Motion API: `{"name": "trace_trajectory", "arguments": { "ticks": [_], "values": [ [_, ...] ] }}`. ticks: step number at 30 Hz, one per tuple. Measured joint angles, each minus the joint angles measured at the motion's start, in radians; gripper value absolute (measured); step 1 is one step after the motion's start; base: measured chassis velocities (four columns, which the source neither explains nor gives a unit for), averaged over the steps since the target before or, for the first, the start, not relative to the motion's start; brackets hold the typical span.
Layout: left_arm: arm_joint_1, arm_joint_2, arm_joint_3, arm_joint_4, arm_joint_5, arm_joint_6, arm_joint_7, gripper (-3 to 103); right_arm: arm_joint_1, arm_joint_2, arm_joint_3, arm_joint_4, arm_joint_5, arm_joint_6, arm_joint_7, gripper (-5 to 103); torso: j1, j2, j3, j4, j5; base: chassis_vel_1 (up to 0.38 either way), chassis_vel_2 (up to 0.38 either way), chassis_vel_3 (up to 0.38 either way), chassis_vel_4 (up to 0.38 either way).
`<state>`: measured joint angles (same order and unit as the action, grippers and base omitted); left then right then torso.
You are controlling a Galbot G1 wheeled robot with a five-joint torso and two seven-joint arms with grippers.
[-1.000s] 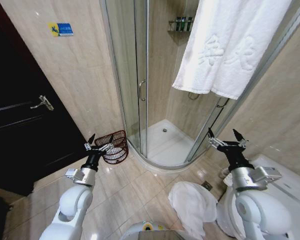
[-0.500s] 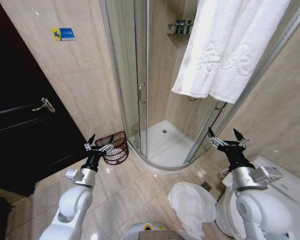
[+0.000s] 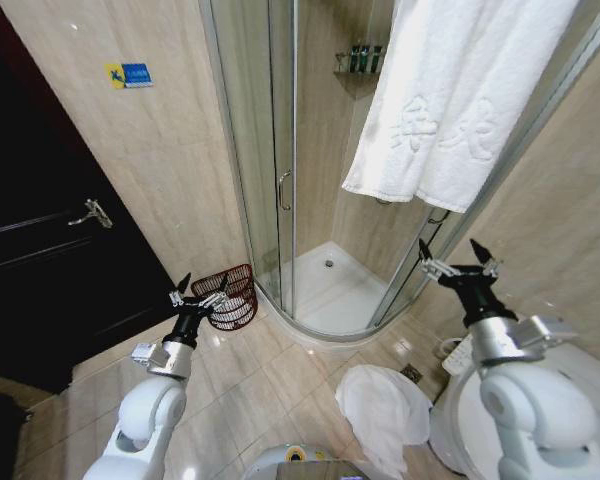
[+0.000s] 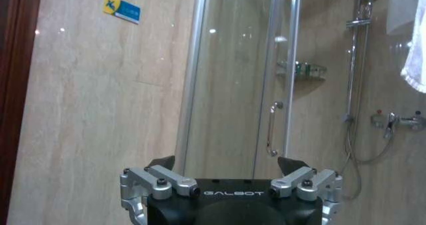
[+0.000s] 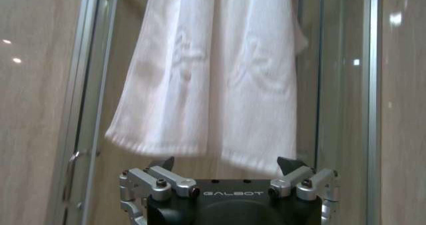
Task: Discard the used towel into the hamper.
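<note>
Right hand point(image 3: 458, 264) raised in front of the shower enclosure's glass point(image 3: 255, 150), fingers spread wide and holding nothing; in the right wrist view the same hand point(image 5: 226, 164) points up at the white towel point(image 5: 206, 75) hanging just above and beyond its fingertips, not touching. Left hand point(image 3: 198, 291) held lower on the other side, also spread wide and empty, well above and short of the hamper point(image 3: 230, 296). Hamper standing on the tiled floor point(image 3: 270, 370), tucked into the corner between the beige wall and the curved glass, near the dark door point(image 3: 50, 240). White towel point(image 3: 460, 100) draped over the top of the glass screen, well above the hamper. Second white cloth point(image 3: 385, 410) lying over something low and round beside the robot's right arm. Small bottles point(image 3: 362, 58) on a shelf inside the shower.
</note>
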<state>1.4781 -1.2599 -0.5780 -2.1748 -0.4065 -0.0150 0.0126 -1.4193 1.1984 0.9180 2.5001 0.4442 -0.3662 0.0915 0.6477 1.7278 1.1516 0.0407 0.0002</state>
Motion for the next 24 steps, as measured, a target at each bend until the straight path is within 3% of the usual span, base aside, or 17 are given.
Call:
{"name": "trace_trajectory", "arguments": {
  "ticks": [4,7,8,10,12,14,16,18,24],
  "values": [
    [-0.007,0.002,0.006,0.009,0.006,0.005,0.001,100,0.037,-0.062,0.031,-0.001,0.059,-0.003,0.016,100,-0.001,-0.002,-0.001,-0.0003,0.0002,0.0,0.0,0.0,0.0],
    [-0.007,-0.002,0.007,0.029,0.021,0.007,0.002,100,0.139,-0.185,0.059,-0.036,0.157,-0.019,0.05,100,-0.002,-0.005,-0.002,0.0003,0.0002,0.0,0.0,0.0,0.0],
    [-0.007,-0.002,0.007,0.029,0.021,0.007,0.002,100,0.139,-0.185,0.059,-0.036,0.157,-0.019,0.05,100,-0.002,-0.005,-0.002,0.0003,0.0002,0.0,0.0,0.0,0.0],
    [-0.008,-0.006,0.011,0.045,0.033,0.007,0.002,100,0.209,-0.262,0.071,-0.072,0.212,-0.032,0.056,100,-0.003,-0.006,-0.003,0.0,-0.0002,0.0,0.0,0.0,0.0],
    [-0.009,-0.008,0.014,0.052,0.037,0.007,0.002,100,0.24,-0.295,0.071,-0.09,0.235,-0.036,0.058,100,-0.003,-0.007,-0.004,-0.0001,0.0002,0.0,0.0,0.0,0.0],
    [-0.015,-0.011,0.02,0.062,0.046,0.01,0.002,100,0.321,-0.383,0.064,-0.143,0.286,-0.052,0.061,100,-0.004,-0.008,-0.004,-0.0002,-0.0002,0.0,0.0,0.0,0.0],
    [-0.015,-0.013,0.02,0.063,0.049,0.011,0.002,100,0.348,-0.408,0.058,-0.163,0.298,-0.057,0.06,100,-0.004,-0.009,-0.005,-0.0001,-0.0003,0.0,0.0,0.0,0.0],
    [-0.02,-0.016,0.023,0.063,0.057,0.019,0.002,100,0.427,-0.474,0.04,-0.237,0.327,-0.068,0.041,100,-0.005,-0.01,-0.005,0.0001,0.0003,0.0,0.0,0.0,0.0],
    [-0.02,-0.022,0.025,0.057,0.07,0.028,0.001,100,0.602,-0.571,-0.009,-0.383,0.392,-0.071,-0.012,100,-0.006,-0.011,-0.006,0.0,0.0003,0.0,0.0,0.0,0.0]
  ]
}}
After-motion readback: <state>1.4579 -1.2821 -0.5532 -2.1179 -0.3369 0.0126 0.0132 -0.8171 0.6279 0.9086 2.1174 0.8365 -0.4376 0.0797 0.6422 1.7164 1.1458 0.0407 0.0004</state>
